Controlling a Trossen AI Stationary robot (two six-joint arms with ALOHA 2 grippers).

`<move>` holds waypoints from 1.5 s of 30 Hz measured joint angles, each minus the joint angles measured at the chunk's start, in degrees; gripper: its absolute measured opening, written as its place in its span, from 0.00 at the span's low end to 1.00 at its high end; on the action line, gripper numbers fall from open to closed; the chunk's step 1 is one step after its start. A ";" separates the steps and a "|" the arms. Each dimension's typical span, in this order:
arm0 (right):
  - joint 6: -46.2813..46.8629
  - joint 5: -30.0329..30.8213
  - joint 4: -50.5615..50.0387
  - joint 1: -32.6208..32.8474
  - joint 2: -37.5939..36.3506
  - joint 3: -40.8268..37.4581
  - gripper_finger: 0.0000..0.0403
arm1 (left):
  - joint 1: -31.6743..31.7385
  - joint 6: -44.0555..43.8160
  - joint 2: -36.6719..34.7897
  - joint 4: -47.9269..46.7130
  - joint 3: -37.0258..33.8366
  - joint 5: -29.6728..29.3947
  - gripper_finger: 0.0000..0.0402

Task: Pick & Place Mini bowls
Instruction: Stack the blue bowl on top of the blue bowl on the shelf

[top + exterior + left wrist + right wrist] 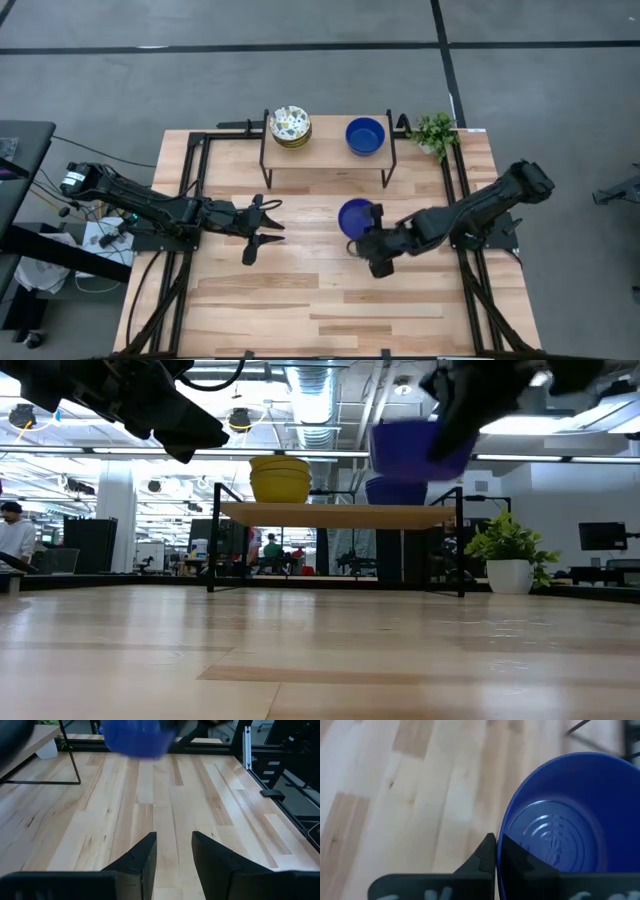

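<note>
My right gripper (368, 238) is shut on a glossy blue mini bowl (355, 217) and holds it in the air over the middle of the table, in front of the small wooden shelf (330, 150). In the low view that bowl (420, 450) hangs above shelf height. On the shelf stand a stack of white speckled mini bowls (290, 126) and another blue mini bowl (365, 136), each on its base. My left gripper (265, 228) waits open and empty over the table's left half, clear of the wood (174, 845). My right gripper grips the blue bowl by its rim (498, 851) on the side nearest the arm. One finger (527, 865) is inside the bowl and the other (481, 861) outside against the wall. The fingers slant down from the table's right. The bowl is lifted clear, mouth roughly up.
A small green potted plant (434, 132) stands at the shelf's right end near the far right corner. Black frame rails (455, 190) run along the table's sides. Bare wood (330, 300) stretches across the near half of the table.
</note>
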 joint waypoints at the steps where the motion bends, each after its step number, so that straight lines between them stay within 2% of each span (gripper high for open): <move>1: -0.25 0.60 -0.30 -0.30 -1.46 0.03 0.00 | 0.02 0.00 0.00 0.00 0.00 0.00 0.30; 9: -5.62 2.49 0.59 -4.53 -12.71 0.01 0.00 | 0.02 0.26 0.00 0.42 0.00 0.00 0.30; 16: -12.75 2.18 5.53 -14.40 -16.25 0.02 0.00 | 0.00 0.36 0.00 0.59 0.00 0.00 0.30; 22: -16.18 1.68 9.79 -24.86 -15.47 0.03 0.00 | 0.01 0.44 0.00 0.57 0.00 0.00 0.30; 26: -16.67 -4.39 11.20 -31.14 -14.53 0.06 0.00 | 0.00 0.44 0.00 0.57 0.00 0.00 0.30; 28: -16.73 -5.37 11.44 -33.67 -14.11 -0.06 0.00 | 0.01 0.45 0.00 0.59 0.00 0.00 0.30; 32: -17.47 -6.17 12.88 -37.57 -13.31 -0.08 0.00 | 0.02 0.46 -0.02 0.60 0.00 -0.02 0.30; 37: -18.11 -11.75 14.52 -41.35 -11.91 0.04 0.00 | 0.00 0.46 0.00 0.61 0.00 0.00 0.30; 45: -17.11 -13.06 14.47 -44.68 -8.78 0.04 0.00 | -0.17 0.46 -0.02 0.59 -0.01 0.00 0.30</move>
